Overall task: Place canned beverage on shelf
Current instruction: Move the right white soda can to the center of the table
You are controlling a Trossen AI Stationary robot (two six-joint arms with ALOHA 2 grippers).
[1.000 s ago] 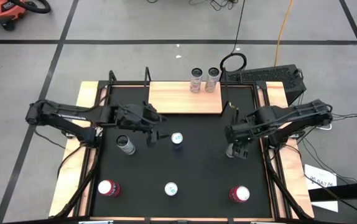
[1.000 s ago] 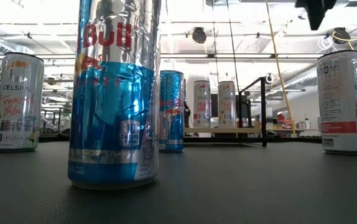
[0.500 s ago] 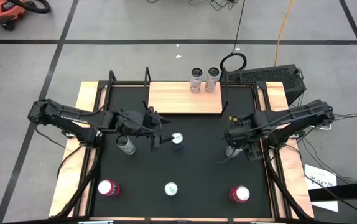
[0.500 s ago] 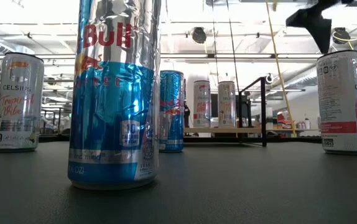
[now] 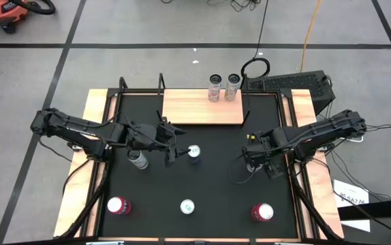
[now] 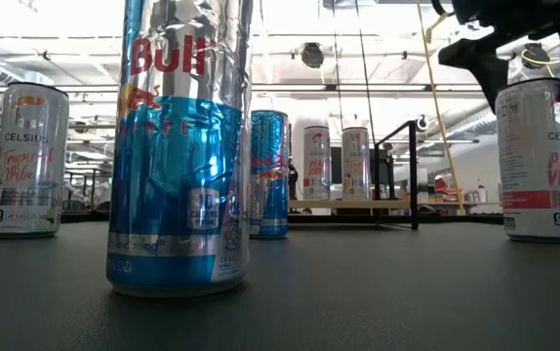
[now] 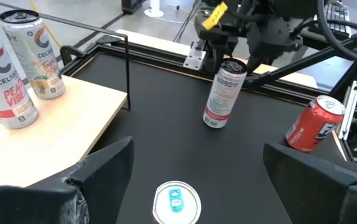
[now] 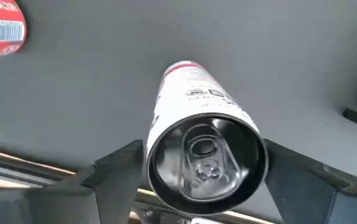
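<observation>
On black mat, white can seemingly sits between right tool's fingers.

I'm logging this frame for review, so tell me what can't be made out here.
- Right gripper on the white can: pads flank the rim; contact unclear in right wrist view.
- High view: right arm hides that can.
- Low view: big blue can cuts off the top and hides the mat behind.
- Shelf cans' labels: too small from above.
</observation>
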